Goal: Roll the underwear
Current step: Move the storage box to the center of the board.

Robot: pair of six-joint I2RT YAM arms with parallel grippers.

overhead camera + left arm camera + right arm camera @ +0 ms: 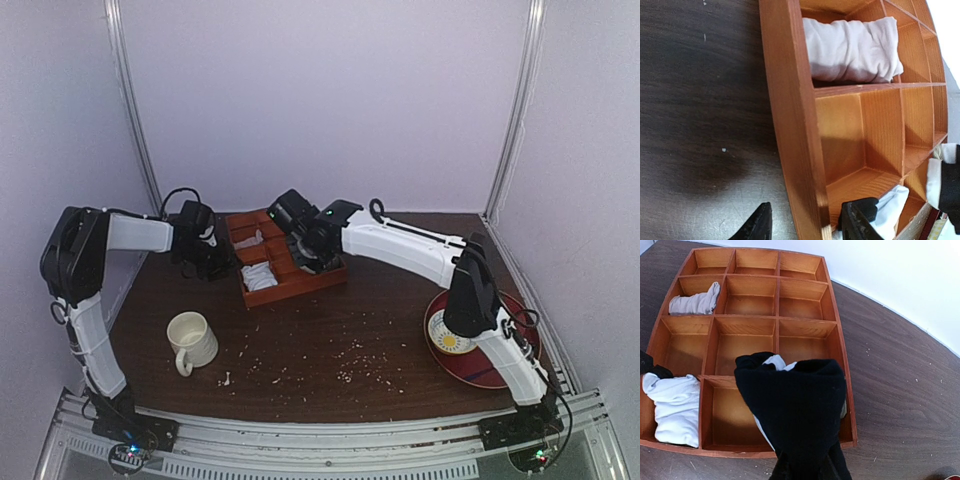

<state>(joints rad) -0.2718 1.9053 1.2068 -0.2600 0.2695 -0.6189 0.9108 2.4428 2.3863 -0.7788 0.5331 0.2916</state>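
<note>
black underwear (795, 410) nearest right wrist camera, pinched in closed right claw (802, 467), hanging over near right compartments of wooden tray (842, 347) on worktop (900, 365). white cloth (672, 405) in near left compartment, pale roll (695, 302) further back. left claw (807, 222) open, straddling tray's outer wall.

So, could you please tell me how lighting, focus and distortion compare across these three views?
Top external: soft, dim and slightly hazy, the wooden tray small. Left wrist: the tray wall bows from lens distortion, with a dark shadow on the table. Right wrist: sharp and evenly lit, though the black underwear shows little detail.
</note>
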